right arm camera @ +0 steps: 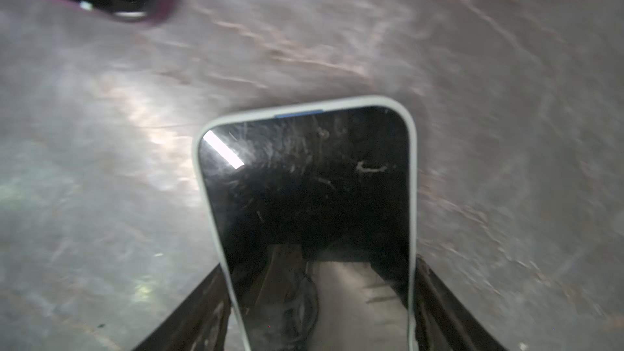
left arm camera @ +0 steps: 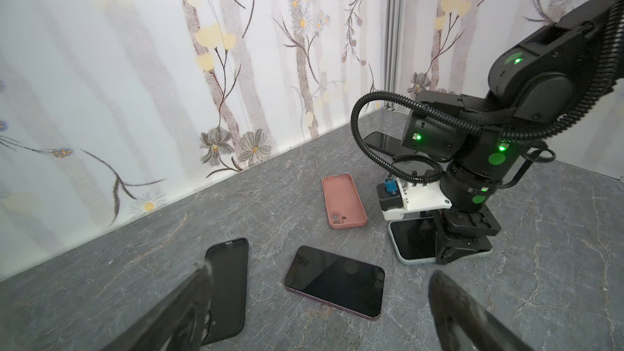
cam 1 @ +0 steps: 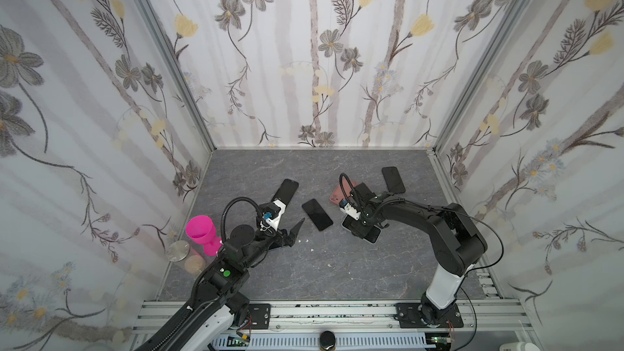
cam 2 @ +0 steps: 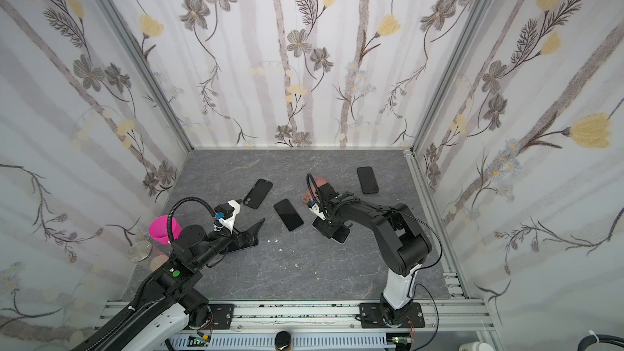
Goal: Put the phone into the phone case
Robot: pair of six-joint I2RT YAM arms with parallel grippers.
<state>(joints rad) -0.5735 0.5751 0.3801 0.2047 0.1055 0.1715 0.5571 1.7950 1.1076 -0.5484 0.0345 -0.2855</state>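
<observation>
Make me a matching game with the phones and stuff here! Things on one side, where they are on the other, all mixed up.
1 pink cup
2 peach case
3 pale-rimmed phone
4 purple-edged phone

A gripped in the right claw
B flat, screen up, in the middle
C upright at the far left
D empty, open side up

Pairs: 1-C, 2-D, 3-A, 4-B

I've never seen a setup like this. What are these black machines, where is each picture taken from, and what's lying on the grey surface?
Two robot arms stand at a grey table, each ending in a two-fingered gripper. Two pictures look down from overhead; two come from cameras on the arms' wrists. On the table lie a pink case, a black case, a purple-edged phone, another dark phone and a pink goblet. The right gripper clamps a pale-rimmed phone by its long edges; the left gripper is open and empty.
</observation>
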